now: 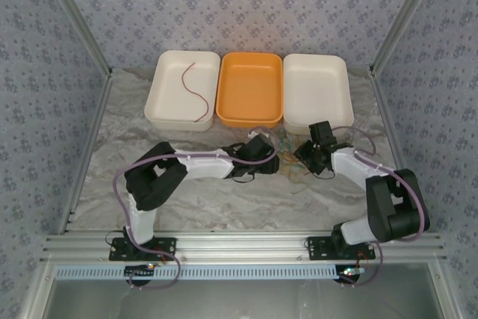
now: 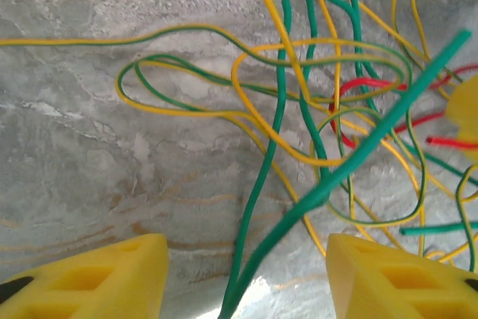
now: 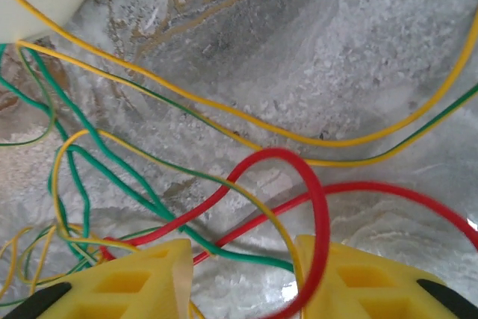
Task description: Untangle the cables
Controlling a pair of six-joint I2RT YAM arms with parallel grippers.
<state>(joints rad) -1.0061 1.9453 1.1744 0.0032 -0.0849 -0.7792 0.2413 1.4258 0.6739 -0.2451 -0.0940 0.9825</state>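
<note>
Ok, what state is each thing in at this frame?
left tool: open, green cable running loose between its fingers.
right tool: open, red cable looped through the gap.
cable tangle: knotted together on the table.
dark red cable: separated, lying in the left white tray.
orange tray: no cable seen inside.
right white tray: no cable seen inside.

On the marbled bench (image 1: pixel 194 203), left tray (image 1: pixel 168 95), orange tray (image 1: pixel 250 89) and right tray (image 1: pixel 317 89) are lined up at the back; cables (image 2: pixel 321 193) are strewn tangled before them.
</note>
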